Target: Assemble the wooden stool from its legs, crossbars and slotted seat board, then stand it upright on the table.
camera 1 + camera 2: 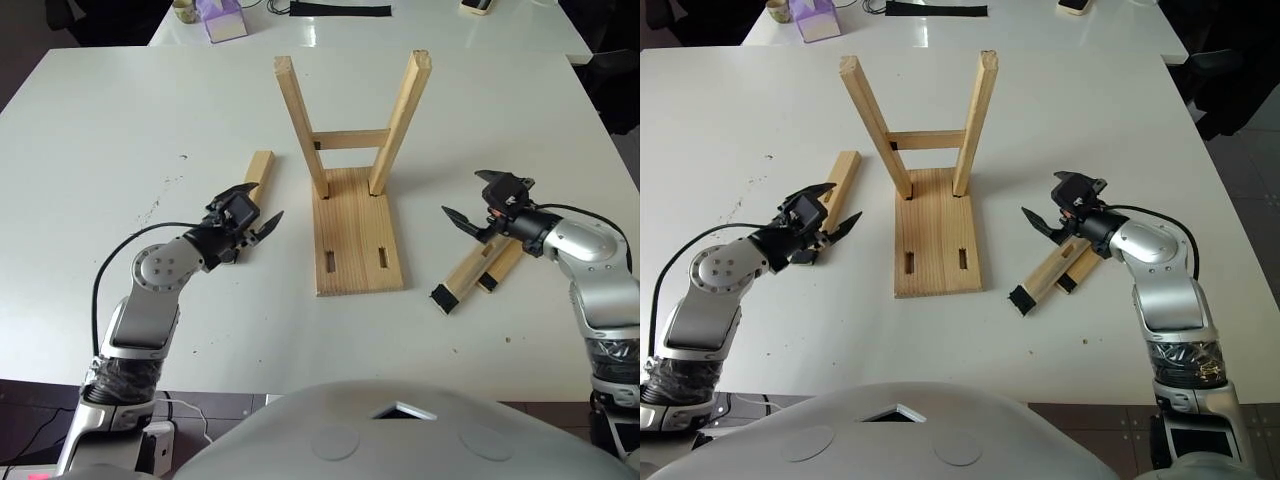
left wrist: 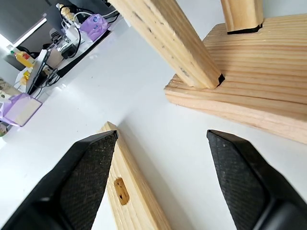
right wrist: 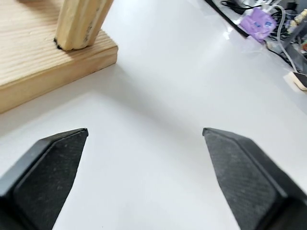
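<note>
You've got the seat board point(image 1: 358, 240) lying flat in the middle of the white surface point(image 1: 120, 120). The left leg point(image 1: 302, 125) and right leg point(image 1: 398, 122) are seated in its far slots and lean away from you, splayed apart at the top. The crossbar point(image 1: 350, 139) joins them partway up. The two near slots point(image 1: 330, 260) in the board are unfilled. Your left gripper point(image 1: 268, 200) is low, just left of the board, with its jaws spread wide and nothing in them. A loose bar point(image 1: 259, 168) lies flat on the surface right by it, running away from you. In the left wrist view one finger point(image 2: 81, 187) overlaps that bar's end, near a small hole in the wood, but you can't tell whether it touches. The board corner and the base of the left leg are straight ahead between the jaws. Your right gripper point(image 1: 461, 192) is on the right, well off the board's edge, also wide open and empty. Its wrist view has bare surface between the fingers point(image 3: 43, 167) and the board corner with the foot of the right leg off to one side. Two loose legs point(image 1: 462, 275) with black-marked ends lie side by side, touching, angled under and behind that gripper's wrist. A purple tissue box point(image 1: 222, 18) sits on the next table beyond the far edge.
</note>
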Available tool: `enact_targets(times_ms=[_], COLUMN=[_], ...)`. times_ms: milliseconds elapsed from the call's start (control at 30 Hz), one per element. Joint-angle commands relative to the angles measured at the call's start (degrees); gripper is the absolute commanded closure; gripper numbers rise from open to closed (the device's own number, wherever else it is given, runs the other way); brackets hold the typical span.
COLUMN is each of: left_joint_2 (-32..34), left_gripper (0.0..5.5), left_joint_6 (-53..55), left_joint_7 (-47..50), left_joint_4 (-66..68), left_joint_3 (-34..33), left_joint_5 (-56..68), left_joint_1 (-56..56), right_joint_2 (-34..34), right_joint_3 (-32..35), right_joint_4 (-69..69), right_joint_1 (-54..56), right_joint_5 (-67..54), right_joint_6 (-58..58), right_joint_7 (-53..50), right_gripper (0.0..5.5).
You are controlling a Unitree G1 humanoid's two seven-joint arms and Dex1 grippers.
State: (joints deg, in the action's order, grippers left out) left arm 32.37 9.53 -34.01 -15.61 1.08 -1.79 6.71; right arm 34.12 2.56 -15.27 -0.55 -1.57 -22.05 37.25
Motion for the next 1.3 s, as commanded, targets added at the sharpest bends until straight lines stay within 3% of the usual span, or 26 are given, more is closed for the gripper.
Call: enact_targets(times_ms=[33, 200, 367, 633, 933, 1100, 1300], left_joint_2=[2.9, 4.0, 2.4, -1.8, -2.6, -3.3, -4.3], left_gripper=[2.06, 2.06, 2.06, 2.06, 2.06, 2.06, 2.06], left_joint_6=[-1.2, 0.0, -0.2, 3.8, 6.0, 9.6, 14.7], left_joint_7=[1.2, 3.5, 7.9, 10.5, 9.7, 9.0, 9.1], left_joint_4=[1.1, 3.2, 5.2, 0.6, -5.1, -14.1, -22.6], left_joint_3=[-1.2, -3.6, -3.4, -3.1, -0.8, 0.0, -1.0], left_joint_5=[-3.2, -4.5, -7.3, -6.0, -5.0, -2.2, 1.2], left_joint_1=[-0.2, -1.8, 2.0, 16.3, 21.9, 23.5, 21.2], right_joint_2=[-3.9, -6.2, -5.9, -5.7, -11.4, -10.0, -2.5], right_joint_3=[2.2, 7.5, 8.6, 16.7, 17.2, 17.9, 21.6], right_joint_4=[-2.6, -5.7, -7.1, -10.4, -18.8, -19.6, -15.1], right_joint_1=[-1.5, -4.5, -6.9, -13.6, -20.9, -22.7, -26.3], right_joint_5=[-0.3, -1.0, -1.0, -3.1, -4.7, -4.3, -3.8], right_joint_6=[-2.8, -6.5, -7.6, -11.5, -16.9, -17.2, -16.6], right_joint_7=[-6.5, -12.3, -13.3, -14.1, -18.6, -18.4, -13.2], right_gripper=[1.07, 1.07, 1.07, 1.07, 1.07, 1.07, 1.07])
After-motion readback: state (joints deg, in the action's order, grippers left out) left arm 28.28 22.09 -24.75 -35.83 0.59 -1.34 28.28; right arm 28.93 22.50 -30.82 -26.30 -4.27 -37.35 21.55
